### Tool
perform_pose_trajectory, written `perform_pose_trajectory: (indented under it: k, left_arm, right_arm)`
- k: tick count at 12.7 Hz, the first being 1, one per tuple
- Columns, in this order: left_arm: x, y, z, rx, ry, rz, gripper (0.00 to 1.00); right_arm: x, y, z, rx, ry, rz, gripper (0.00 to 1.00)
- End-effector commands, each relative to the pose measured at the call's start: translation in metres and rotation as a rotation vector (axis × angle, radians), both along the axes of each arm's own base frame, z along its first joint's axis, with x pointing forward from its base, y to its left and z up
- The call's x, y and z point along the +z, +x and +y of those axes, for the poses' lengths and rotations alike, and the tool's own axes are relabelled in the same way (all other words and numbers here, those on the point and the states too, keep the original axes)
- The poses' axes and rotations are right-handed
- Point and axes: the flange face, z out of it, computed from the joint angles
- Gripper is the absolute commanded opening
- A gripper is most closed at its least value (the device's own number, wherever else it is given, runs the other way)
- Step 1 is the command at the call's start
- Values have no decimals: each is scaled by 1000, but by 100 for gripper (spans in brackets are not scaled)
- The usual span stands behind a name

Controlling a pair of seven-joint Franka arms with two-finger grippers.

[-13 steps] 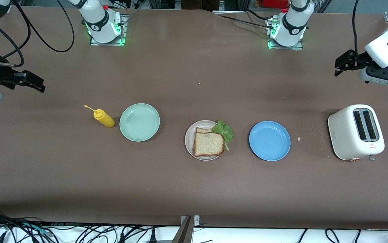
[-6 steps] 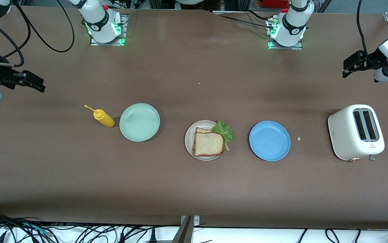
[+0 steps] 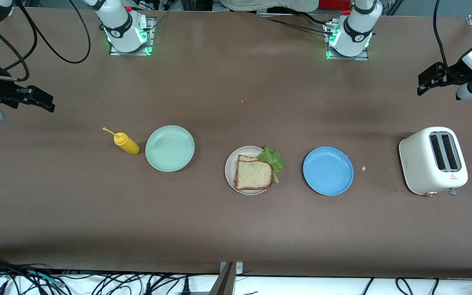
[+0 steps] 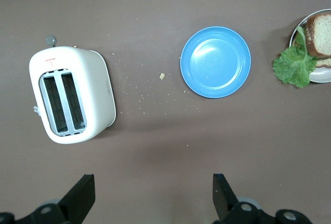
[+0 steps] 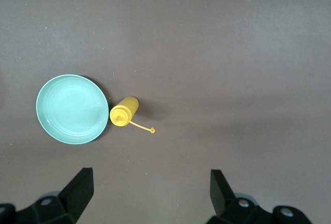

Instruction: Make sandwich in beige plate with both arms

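Spanning the whole front view: brown table [image 3: 236, 229]. Toward the left arm's end, white toaster [image 3: 433, 160] standing under and slightly nearer the front camera than the left gripper [image 3: 426, 82] — jaws spread wide, nothing held, hanging over bare table. Toward the right arm's end, right gripper [image 3: 41, 100] likewise wide open and empty, over bare table, well apart from the mint green plate [image 3: 169, 148]. Between the grippers, in a row: mint green plate, beige plate [image 3: 231, 169], blue plate [image 3: 328, 171]. On the beige plate: sandwich [image 3: 256, 172] — bread stacked, lettuce overhanging the rim toward the blue plate. Just beside the mint green plate, yellow squeeze bottle [image 3: 126, 143]. Between blue plate and toaster, crumbs [image 3: 363, 168].
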Motion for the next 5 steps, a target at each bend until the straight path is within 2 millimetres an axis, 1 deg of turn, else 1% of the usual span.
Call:
perform_pose_trajectory:
  k: [1, 5]
  left_arm:
    - [7, 2, 0, 8, 11, 3, 100]
    - [8, 3, 0, 8, 12, -1, 100]
  right_arm:
    - [3, 0, 1, 13, 22, -5, 100]
    - [3, -1, 1, 13, 22, -4, 100]
